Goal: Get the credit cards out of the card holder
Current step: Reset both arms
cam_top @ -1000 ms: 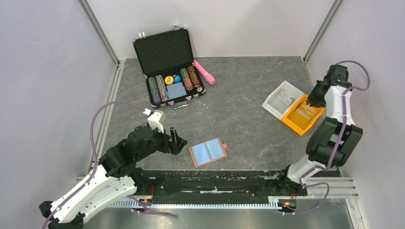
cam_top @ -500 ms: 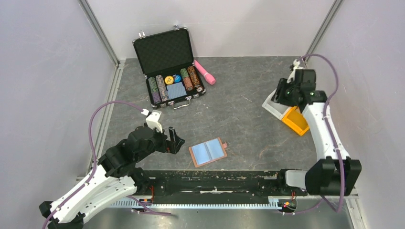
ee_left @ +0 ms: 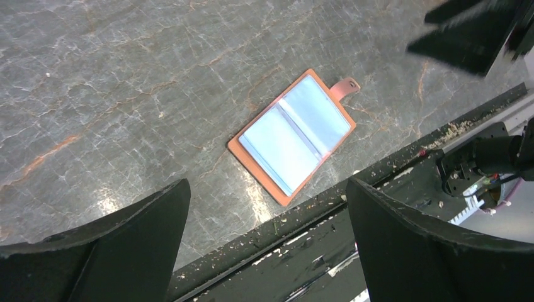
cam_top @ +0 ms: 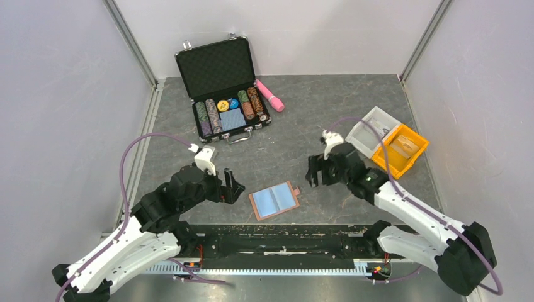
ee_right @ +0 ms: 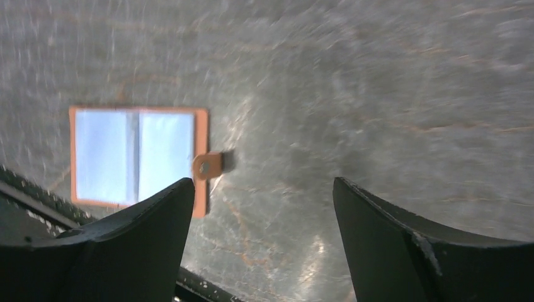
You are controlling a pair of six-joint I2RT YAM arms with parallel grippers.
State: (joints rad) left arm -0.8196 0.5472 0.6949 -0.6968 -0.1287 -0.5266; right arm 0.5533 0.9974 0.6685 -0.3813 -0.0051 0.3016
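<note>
Grey, stone-patterned tabletop (cam_top: 315,119) fills the space between pale walls. Toward the far left an open black chip case (cam_top: 214,69) stands with rows of poker chips in its lower half. A pink cylinder (cam_top: 270,95) lies just beside its right edge.

Nearer the front, the left end effector (cam_top: 233,186) hangs well above the surface with its jaws spread wide and nothing between them. It is just left of the card holder (cam_top: 274,200), which lies opened flat near the front rail. The holder's light blue pockets face up inside a brown rim, and its small tab points off to the right.

Right of it, and apart from it, the right end effector (cam_top: 313,173) also gapes wide and grips nothing.

At the far right a whitish tray (cam_top: 378,116) touches an orange bin (cam_top: 384,165). A pale flat piece (cam_top: 403,145) lies in the bin; I cannot tell whether it is a card.
</note>
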